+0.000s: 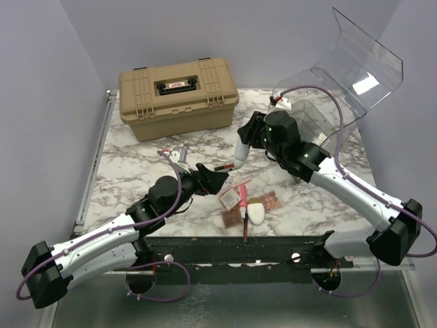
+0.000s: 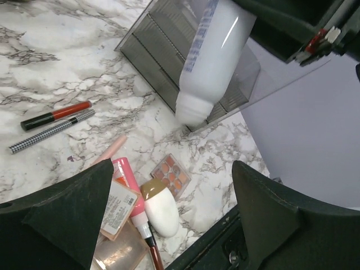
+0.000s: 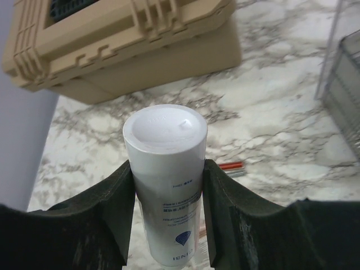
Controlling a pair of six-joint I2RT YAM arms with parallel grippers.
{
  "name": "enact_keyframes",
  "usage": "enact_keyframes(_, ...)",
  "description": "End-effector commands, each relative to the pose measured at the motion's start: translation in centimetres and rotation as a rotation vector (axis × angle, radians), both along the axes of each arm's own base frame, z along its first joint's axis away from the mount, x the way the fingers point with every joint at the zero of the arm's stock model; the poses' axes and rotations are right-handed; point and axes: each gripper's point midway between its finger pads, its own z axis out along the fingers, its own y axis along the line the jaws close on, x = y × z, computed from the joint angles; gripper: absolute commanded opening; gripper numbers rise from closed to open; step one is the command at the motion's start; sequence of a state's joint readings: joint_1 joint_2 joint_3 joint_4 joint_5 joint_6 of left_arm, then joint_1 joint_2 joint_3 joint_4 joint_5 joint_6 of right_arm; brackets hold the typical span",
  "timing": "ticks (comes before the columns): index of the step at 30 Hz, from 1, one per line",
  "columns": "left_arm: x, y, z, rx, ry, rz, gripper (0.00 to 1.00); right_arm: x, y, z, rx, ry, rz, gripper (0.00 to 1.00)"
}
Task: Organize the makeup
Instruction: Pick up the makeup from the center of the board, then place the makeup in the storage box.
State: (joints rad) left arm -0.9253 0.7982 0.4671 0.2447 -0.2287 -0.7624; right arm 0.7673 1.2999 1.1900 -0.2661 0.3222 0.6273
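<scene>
A smooth white cylindrical tube [image 3: 166, 135] is clamped, tilted, in the matte black right gripper [image 3: 169, 169] above the veined marble surface [image 2: 56, 73], while the left gripper [image 2: 171, 169] is spread wide, empty, over the makeup pile [image 2: 135, 202].

Table [image 1: 130, 178]: marble top.
Back: tan case [image 1: 179, 96], clear bin [image 2: 152, 53].
Front centre: palettes [image 2: 171, 174], pink tube [image 2: 130, 185], white oval piece [image 2: 163, 211].
Middle: two pencils [image 2: 56, 115].
</scene>
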Motion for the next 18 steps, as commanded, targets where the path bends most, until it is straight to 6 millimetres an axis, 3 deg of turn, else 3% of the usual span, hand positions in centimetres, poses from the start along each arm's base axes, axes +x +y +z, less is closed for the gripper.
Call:
enact_keyframes(1,0.3,1.0,-1.0,0.041,0.026,0.049,0.88,2.8,-5.1,0.3,-0.161,-0.028,-0.188,0.36)
enact_keyframes(6,0.2,0.9,-1.0,0.041,0.029,0.039,0.88,2.5,-8.7,-0.5,-0.166,0.005,-0.202,0.36)
enact_keyframes(18,0.1,0.6,-1.3,0.055,0.031,0.025,0.88,-1.9,-15.5,-2.0,-0.361,0.109,-0.170,0.35)
